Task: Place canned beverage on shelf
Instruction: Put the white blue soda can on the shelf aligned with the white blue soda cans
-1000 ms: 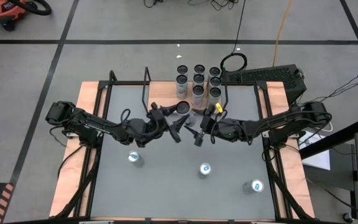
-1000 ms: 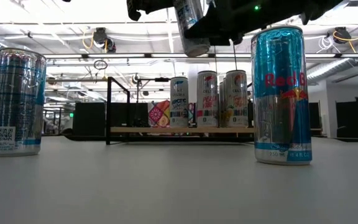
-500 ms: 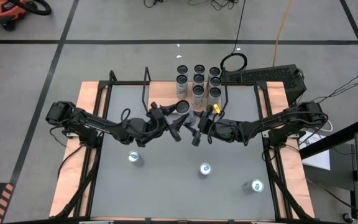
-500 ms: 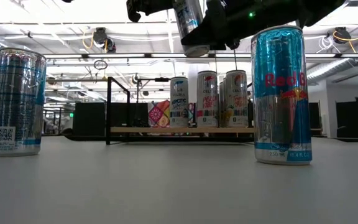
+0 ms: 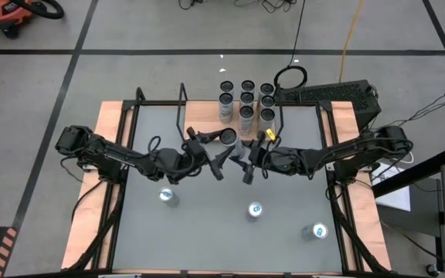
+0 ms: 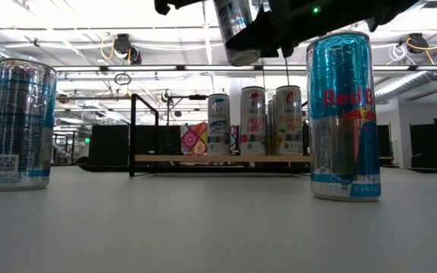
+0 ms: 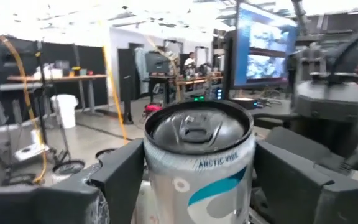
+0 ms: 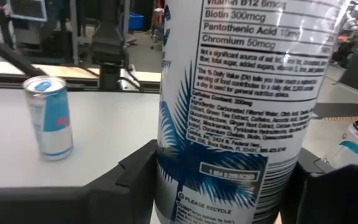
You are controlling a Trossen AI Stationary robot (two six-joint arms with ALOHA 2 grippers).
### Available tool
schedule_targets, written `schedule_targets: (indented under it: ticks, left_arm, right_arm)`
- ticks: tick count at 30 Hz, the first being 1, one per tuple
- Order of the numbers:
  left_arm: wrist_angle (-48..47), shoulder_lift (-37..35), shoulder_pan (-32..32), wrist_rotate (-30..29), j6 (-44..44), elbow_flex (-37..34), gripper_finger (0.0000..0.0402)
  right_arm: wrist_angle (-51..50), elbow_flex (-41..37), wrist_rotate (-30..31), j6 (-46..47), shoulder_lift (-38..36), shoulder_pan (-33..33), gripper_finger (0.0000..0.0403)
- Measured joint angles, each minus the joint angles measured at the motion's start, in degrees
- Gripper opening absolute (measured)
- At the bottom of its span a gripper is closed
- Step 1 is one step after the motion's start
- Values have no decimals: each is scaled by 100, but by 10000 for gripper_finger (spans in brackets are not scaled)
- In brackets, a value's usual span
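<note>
A white-and-blue can [image 5: 228, 137] is held in the air over the table's middle, top up and tilted; in the low view [image 6: 234, 30] its bottom leans to the right. My left gripper [image 5: 221, 150] is opening around its upper part [image 7: 197, 155]. My right gripper [image 5: 246, 164] is shut on its lower part [image 8: 229, 124]. The shelf [image 6: 173, 158], a light-wood board in a black rod frame, stands at the table's far edge. Several cans [image 5: 247, 100] stand upright on it. My left gripper is opening its two fingers around the can's wall just below its top rim [image 7: 166, 168], coming level from the table's left. The can is lifted clear and tilted. My right gripper pinches the can's lower wall [image 8: 185, 174] between its two fingers, coming from the table's right, fingers across the can.
Three more cans stand upright on the grey tabletop near its front: one at the left [image 5: 167, 196], one in the middle [image 5: 255, 209], and one at the right [image 5: 317, 230]. In the low view, a blue Red Bull can [image 6: 345, 114] stands close in front.
My right gripper has closed on the can that my left gripper is letting go of. The can is at about the same height and stays tilted.
</note>
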Motion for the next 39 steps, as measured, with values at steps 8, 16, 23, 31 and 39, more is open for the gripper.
schedule_targets:
  ticks: [8,16,23,31,39]
  left_arm:
    - [-1067,-520,-48,614,122,2,288]
    - [-2299,-1058,153,2270,127,4,288]
    - [-2380,-1090,573,3840,413,4,288]
    - [-2709,-1085,1020,4688,439,2,288]
    - [-3116,-1083,1169,4724,438,2,268]
  right_arm:
    - [-506,0,-867,127,-378,-10,193]
    - [-734,0,-2325,191,-438,-121,192]
    - [-810,0,-3229,197,-438,-259,193]
    - [-1036,0,-3608,203,-438,-461,193]
    - [-1203,0,-3619,186,-436,-609,194]
